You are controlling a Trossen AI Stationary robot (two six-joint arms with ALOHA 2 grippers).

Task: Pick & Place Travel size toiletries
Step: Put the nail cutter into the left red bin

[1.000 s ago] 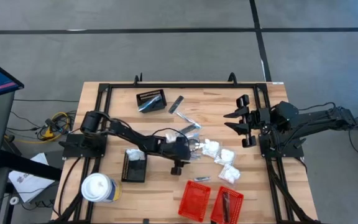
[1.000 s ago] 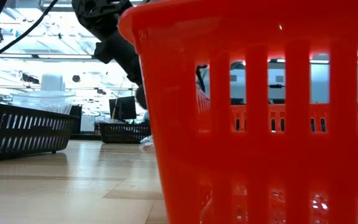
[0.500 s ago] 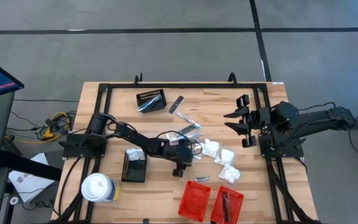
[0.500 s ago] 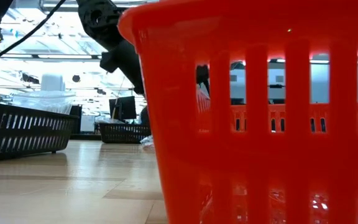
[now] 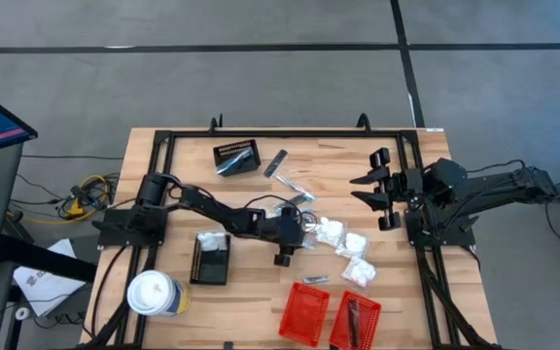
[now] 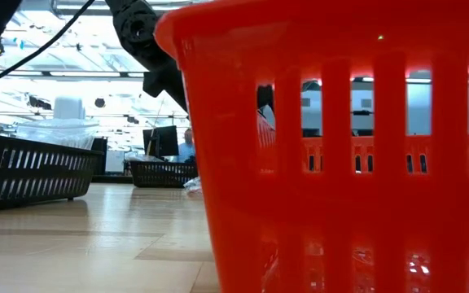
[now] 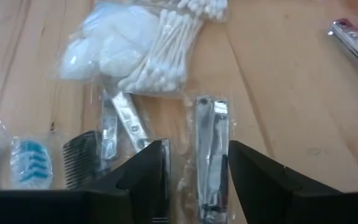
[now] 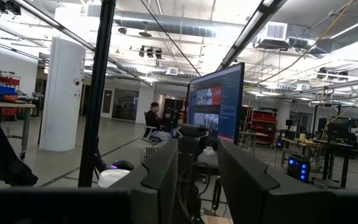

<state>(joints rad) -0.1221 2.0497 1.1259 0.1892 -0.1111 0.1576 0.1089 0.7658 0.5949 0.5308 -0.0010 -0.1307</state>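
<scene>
1. Table [image 5: 397,292]: bare pale wood with a dark frame rail round it. The toiletries lie loose near its middle.
2. Left gripper [image 5: 294,230]: reaches over the middle of the table. Its fingers stand apart, straddling the wrapped nail clipper [image 7: 210,155] and not yet clamped on it.
3. Right gripper [image 5: 375,190]: waits raised at the right edge, well apart from the pile. Its fingers are parted with nothing between them.
4. White lidded cup [image 5: 154,293]: stands at the near left corner, out of the way.
5. Red baskets [image 5: 304,313]: two side by side at the near edge, probably where items go. The black baskets [image 5: 210,258] sit further left and at the far side.
6. Cotton-swab packet [image 7: 145,43]: soft, light and crinkly, lying just beyond the clipper.
7. White clear-wrapped packets [image 5: 353,255]: clustered to the right of the left gripper. They look light and squashy.
8. Nail clipper: stiff metal in a slick clear sleeve, likely to slide, so I would pinch it across the narrow body.
9. Second wrapped metal tool [image 7: 126,118] and dark comb [image 7: 79,163]: close beside the clipper, crowding one finger's landing spot.
</scene>
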